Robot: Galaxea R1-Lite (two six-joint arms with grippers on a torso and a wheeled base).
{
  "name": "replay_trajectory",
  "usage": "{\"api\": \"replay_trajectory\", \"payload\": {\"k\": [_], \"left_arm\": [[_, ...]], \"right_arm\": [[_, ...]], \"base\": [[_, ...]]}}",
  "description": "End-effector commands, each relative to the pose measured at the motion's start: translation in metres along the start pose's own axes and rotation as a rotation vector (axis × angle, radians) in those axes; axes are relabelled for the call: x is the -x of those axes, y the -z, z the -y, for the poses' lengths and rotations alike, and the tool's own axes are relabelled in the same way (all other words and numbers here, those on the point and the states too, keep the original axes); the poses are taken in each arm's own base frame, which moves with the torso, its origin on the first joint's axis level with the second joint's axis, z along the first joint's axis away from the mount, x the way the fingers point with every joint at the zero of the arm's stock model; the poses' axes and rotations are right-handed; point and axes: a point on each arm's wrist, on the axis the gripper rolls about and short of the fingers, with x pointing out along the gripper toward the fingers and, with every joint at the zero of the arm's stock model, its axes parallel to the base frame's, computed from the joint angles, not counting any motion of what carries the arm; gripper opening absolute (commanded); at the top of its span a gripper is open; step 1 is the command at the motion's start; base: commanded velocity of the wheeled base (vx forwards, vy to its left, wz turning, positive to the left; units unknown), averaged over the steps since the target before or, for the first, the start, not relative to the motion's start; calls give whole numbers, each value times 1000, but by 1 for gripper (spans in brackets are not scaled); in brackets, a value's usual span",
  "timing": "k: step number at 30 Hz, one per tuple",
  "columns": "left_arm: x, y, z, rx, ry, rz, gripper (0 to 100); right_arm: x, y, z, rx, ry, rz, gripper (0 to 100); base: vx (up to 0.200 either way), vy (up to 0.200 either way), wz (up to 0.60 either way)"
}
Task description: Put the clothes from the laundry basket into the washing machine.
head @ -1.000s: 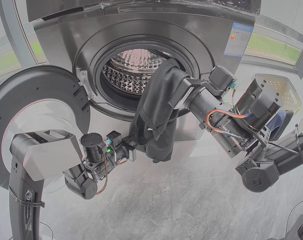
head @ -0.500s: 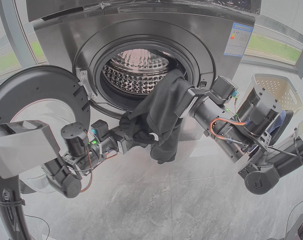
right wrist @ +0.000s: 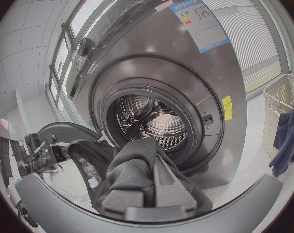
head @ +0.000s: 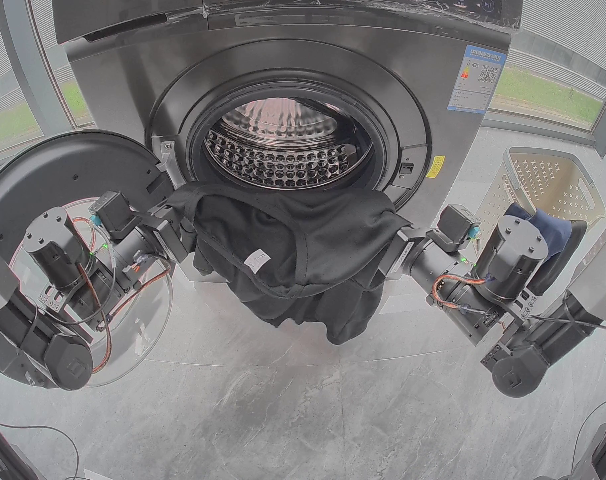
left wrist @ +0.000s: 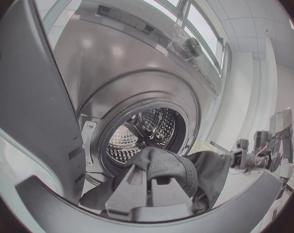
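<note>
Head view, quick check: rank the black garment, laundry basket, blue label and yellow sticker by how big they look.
1. black garment, by far the widest
2. laundry basket, partly covered but clearly second
3. blue label
4. yellow sticker, smallest

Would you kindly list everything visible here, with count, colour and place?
washing machine: one, grey, straight ahead.
door: one, dark grey, swung open on the left.
black garment: one, black, stretched before the drum, hem hanging down.
laundry basket: one, beige, on the floor at right.
blue clothes: count unclear, navy, draped over the basket's rim.
energy label: one, blue-edged, machine's upper right front.
yellow sticker: one, yellow, right of the drum.
left gripper: one, dark grey, shut on the garment's left end.
right gripper: one, dark grey, shut on its right end.
</note>
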Motion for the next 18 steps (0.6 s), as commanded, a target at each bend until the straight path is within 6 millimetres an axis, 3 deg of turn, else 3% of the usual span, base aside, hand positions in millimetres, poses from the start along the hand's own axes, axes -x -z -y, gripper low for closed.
{"api": "replay_trajectory", "payload": {"k": [1,8,18], "left_arm": [[4,-19,9,-6,25,59,0],[0,-29,25,4,76,103,0],[-6,-32,41,21,96,128,0]], "right_arm": [[-5,27,9,12,24,-68,100],[-3,79,25,66,63,-216,100],[28,129,40,143,23,-430,100]], "base": [[0,0,0],[0,0,0],[0,0,0]]}}
